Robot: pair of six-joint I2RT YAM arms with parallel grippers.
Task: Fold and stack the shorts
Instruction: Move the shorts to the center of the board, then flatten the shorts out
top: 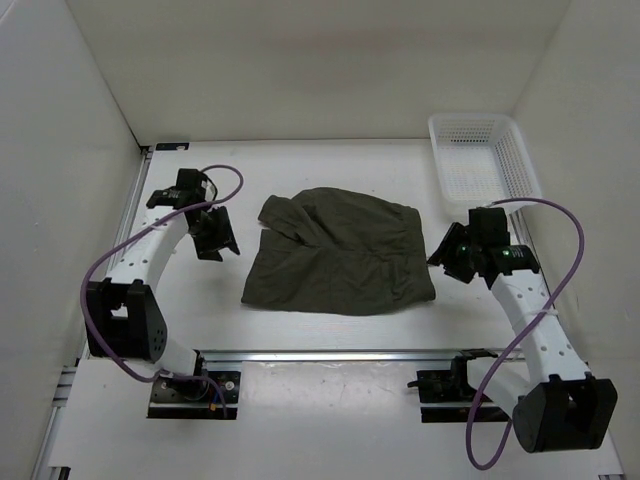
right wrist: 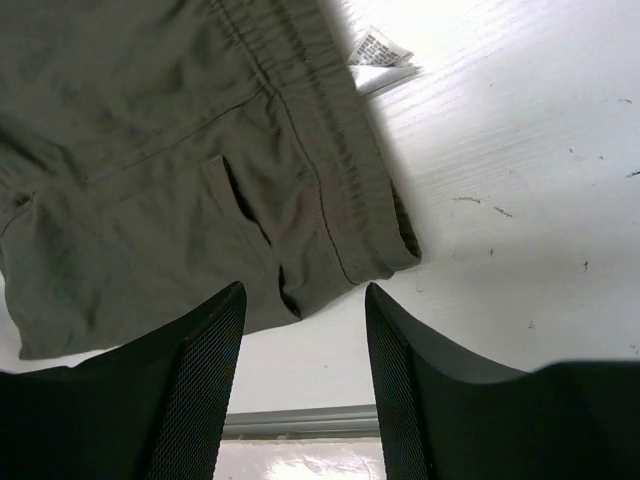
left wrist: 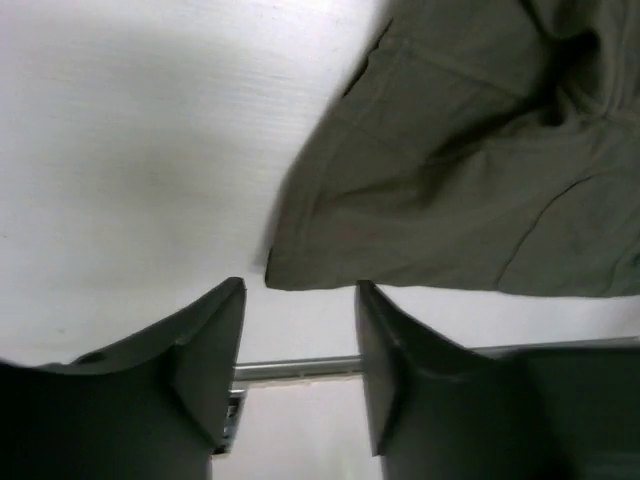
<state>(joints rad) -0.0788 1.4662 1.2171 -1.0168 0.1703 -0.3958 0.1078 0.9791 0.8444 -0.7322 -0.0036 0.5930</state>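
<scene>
The pair of dark olive-green, wrinkly fabric shorts (top: 340,262) lies flat near the middle of the white table (top: 330,170), as a rough rectangle with a loose fold of cloth turned over at its 11 o'clock corner. The left gripper (top: 215,235) sits at 9 o'clock of the shorts, near their edge but apart from it. In the left wrist view its jaws stand wide with nothing between them, and its two dark fingers (left wrist: 200,350) frame bare table just short of a hemmed corner of the shorts (left wrist: 470,170). The right gripper (top: 450,255) is at 3 o'clock of the shorts, just beside their edge. Seen from the right wrist, this gripper (right wrist: 303,300) is also spread wide and holds nothing. Its textured black fingers (right wrist: 200,380) hang above the corner of the shorts (right wrist: 180,170) where the gathered waistband ends, and they do not touch the cloth. A small white printed label (right wrist: 380,60) pokes out from under the waistband onto the table. A white plastic lattice basket (top: 520,165) stands in the far right corner, at about 2 o'clock of the shorts and well apart from them. A silver metal rail (top: 330,355) runs across the table at 6 o'clock, between the shorts and the arm bases.
</scene>
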